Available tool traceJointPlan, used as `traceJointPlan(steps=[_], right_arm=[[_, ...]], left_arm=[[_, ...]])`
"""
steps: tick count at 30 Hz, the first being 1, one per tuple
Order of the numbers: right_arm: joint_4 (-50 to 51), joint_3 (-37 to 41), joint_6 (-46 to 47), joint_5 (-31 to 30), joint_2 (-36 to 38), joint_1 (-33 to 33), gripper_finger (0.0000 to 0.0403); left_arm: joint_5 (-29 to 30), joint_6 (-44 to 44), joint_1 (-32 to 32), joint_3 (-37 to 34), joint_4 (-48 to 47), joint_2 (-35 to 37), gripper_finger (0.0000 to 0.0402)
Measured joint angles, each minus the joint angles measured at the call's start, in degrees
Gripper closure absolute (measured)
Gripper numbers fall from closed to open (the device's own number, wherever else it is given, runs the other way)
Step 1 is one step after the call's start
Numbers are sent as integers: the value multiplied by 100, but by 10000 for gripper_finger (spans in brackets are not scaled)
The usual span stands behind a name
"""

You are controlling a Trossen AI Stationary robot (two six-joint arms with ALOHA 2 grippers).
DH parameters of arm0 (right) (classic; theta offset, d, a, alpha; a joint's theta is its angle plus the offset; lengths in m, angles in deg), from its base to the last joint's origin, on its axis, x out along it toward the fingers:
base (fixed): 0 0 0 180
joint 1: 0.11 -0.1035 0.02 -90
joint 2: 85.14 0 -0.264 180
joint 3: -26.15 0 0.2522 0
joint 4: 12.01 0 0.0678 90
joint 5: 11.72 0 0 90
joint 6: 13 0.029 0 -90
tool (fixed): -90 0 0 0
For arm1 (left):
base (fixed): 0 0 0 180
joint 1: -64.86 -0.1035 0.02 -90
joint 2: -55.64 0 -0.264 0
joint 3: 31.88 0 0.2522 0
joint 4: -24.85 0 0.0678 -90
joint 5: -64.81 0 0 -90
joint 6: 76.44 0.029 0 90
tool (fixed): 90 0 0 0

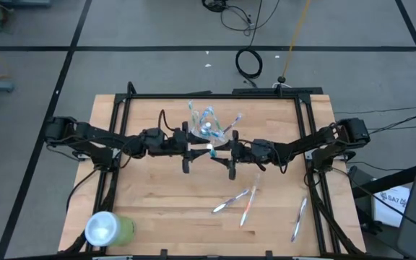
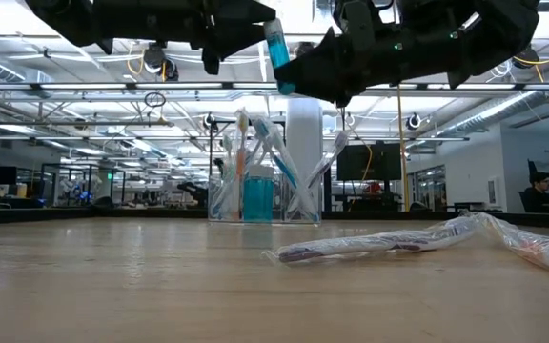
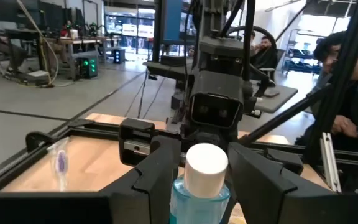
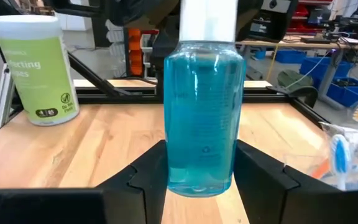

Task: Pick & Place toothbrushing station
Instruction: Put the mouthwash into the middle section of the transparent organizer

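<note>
Three wrapped toothbrushes (image 1: pixel 231 201) lie flat near the tabletop's front edge, not put away yet. Above the middle, the right gripper (image 4: pixel 201 171) squeezes a blue bottle (image 4: pixel 201 112). The left gripper (image 3: pixel 201 160) sits around it too, but I cannot tell if it grips. Toward the back edge, the clear cup (image 1: pixel 206 130) stands straight up, mouth up, with brushes already inside.

1. A clear cup (image 2: pixel 263 202) stands upright mid-table, holding toothbrushes (image 2: pixel 241 152).
2. A blue bottle (image 2: pixel 278 55) hangs tilted between 2 dark arms above it.
3. A wrapped toothbrush (image 2: pixel 370 245) lies nearer, right.
</note>
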Motion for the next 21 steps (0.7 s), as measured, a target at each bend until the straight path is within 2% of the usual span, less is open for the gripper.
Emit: traceJointPlan(steps=[10, 18, 21], right_arm=[[14, 0, -2, -25, -2, 7, 250], [-24, 0, 29, -12, -2, 31, 249], [-5, 2, 40, -11, -2, 31, 251]], left_arm=[[8, 73, -55, 0, -308, 0, 238], [32, 112, -55, 0, -160, -151, 187], [32, 107, -52, 0, 285, -380, 180]])
